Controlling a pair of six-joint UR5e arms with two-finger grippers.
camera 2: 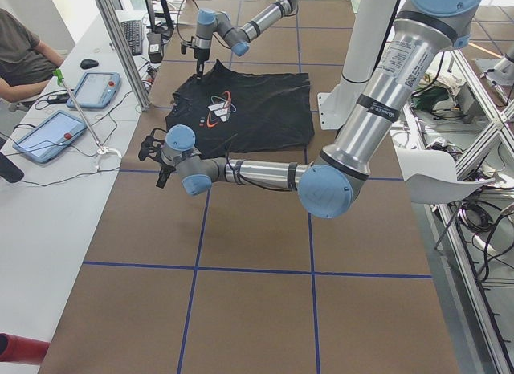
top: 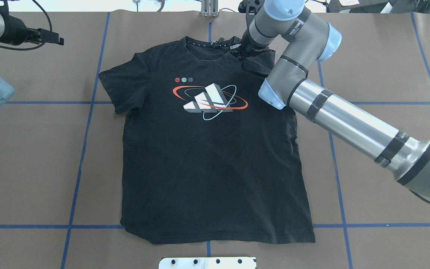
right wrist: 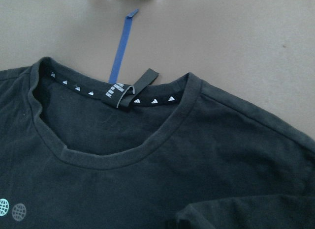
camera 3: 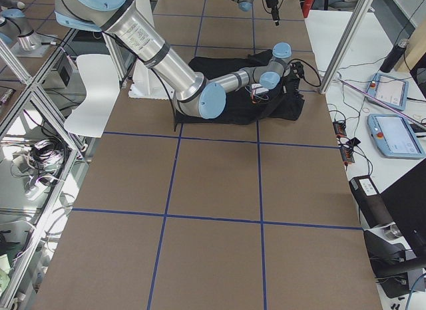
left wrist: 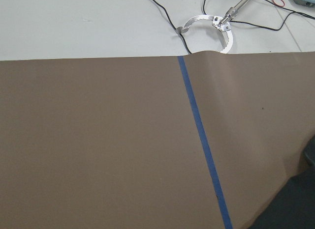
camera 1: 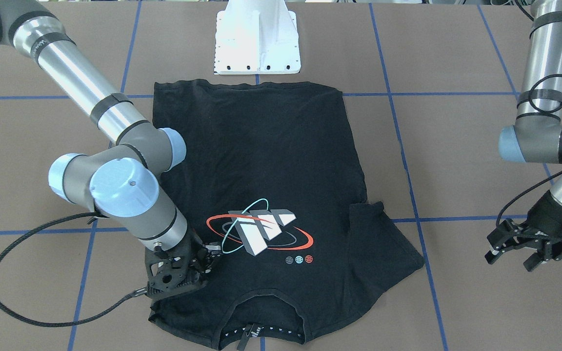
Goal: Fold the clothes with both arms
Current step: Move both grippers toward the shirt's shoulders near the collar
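Observation:
The black T-shirt (camera 1: 261,161) (top: 207,160) lies flat and face up on the brown table, its collar away from the robot. The orbit graphic (top: 209,98) shows on the chest. My right gripper (camera 1: 208,258) is low over the shirt's right shoulder beside the collar (top: 239,52). It appears shut on the right sleeve (top: 259,64), which is folded in over the shoulder. The right wrist view shows the collar (right wrist: 118,155) and a fold of sleeve fabric (right wrist: 236,212). My left gripper (camera 1: 510,253) is open and empty above bare table, left of the flat left sleeve (top: 116,87).
The white pedestal base (camera 1: 256,44) stands at the shirt's hem side. Blue tape lines (top: 88,123) cross the table. A metal ring on a stand (left wrist: 206,21), tablets (camera 2: 48,137) and a seated person (camera 2: 20,53) are beyond the far edge.

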